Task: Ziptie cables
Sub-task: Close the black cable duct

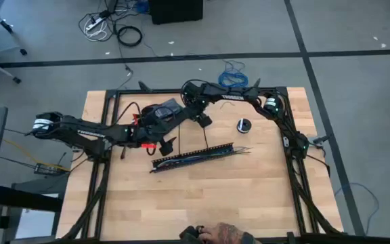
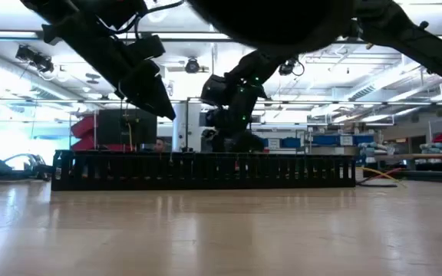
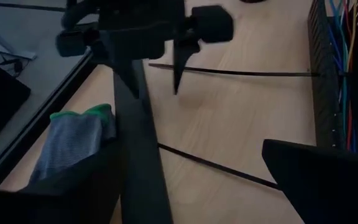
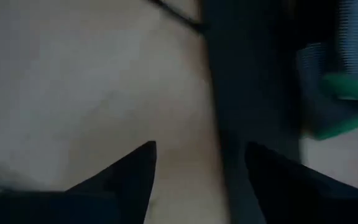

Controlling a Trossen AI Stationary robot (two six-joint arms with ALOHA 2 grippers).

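Note:
The cables [image 3: 347, 68], blue, green, red and orange wires, lie inside the long black slotted channel [image 1: 195, 157] at mid-table. In the left wrist view, two thin black zipties lie flat on the wood beside the channel, one [image 3: 229, 73] farther from my left gripper and one [image 3: 216, 167] closer to it. My left gripper [image 1: 168, 144] hovers open just left of the channel's far side, nothing between its fingers. My right gripper [image 1: 202, 119] hangs open above the table beyond the channel, fingers pointing down over the farther ziptie [image 3: 178, 59]. It holds nothing [image 4: 197, 180].
A small round black object [image 1: 243, 125] stands right of the grippers. A grey and green glove [image 3: 73, 137] lies by the black frame rail [image 3: 135, 155]. A person's hand [image 1: 222, 235] rests at the table's near edge. Bare wood lies in front of the channel.

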